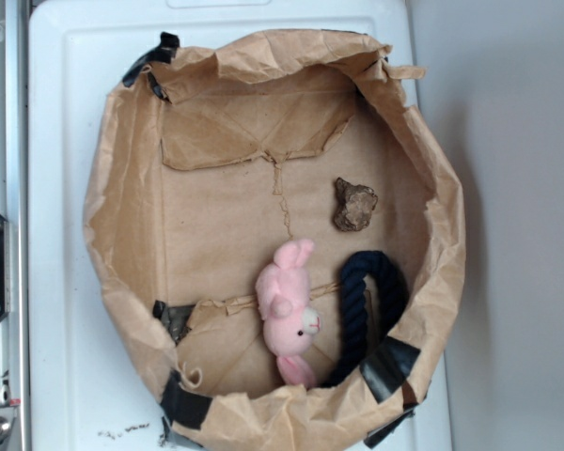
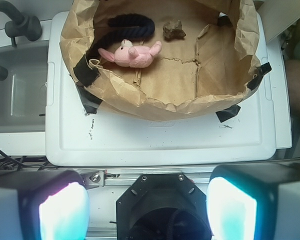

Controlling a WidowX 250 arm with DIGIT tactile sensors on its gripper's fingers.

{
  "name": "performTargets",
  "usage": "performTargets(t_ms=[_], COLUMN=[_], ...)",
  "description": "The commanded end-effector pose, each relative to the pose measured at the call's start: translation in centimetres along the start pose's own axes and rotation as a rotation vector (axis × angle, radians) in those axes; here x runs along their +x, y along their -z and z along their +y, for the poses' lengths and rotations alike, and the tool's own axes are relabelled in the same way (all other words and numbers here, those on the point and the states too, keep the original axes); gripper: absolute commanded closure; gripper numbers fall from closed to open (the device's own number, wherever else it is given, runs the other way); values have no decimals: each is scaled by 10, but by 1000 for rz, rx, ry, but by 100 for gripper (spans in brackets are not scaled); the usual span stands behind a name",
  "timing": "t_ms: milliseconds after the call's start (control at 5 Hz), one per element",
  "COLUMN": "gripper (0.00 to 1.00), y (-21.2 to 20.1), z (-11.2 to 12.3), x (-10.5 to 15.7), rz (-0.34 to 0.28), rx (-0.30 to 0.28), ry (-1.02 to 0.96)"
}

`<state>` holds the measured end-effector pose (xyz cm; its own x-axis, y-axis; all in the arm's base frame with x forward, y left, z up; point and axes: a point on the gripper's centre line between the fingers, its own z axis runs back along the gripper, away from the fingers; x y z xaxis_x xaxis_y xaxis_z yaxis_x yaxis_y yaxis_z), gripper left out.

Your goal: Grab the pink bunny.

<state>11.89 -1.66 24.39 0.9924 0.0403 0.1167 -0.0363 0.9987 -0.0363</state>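
White lid (image 1: 66, 188) carries my paper bag (image 1: 122, 169); pink bunny (image 1: 289, 305) touches the rope (image 1: 367, 310); gripper (image 2: 147, 202) wide, empty.

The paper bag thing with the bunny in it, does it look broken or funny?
A bit, yes. The brown paper bin is crumpled, its floor is torn along a seam, and black tape patches its rim. The pink bunny lies on its side beside the dark rope. Nothing has spilled out.
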Motion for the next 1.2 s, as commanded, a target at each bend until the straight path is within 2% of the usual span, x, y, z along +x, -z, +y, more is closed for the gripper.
performTargets(t_ms=[0,200,400,1000], gripper=[0,0,0,0], y=[0,3,15,15], z=[0,0,17,17], x=[0,31,71,71], rz=[0,-20,-38,-38], rx=[0,-13,-20,-20], ry=[0,-40,-86,-86])
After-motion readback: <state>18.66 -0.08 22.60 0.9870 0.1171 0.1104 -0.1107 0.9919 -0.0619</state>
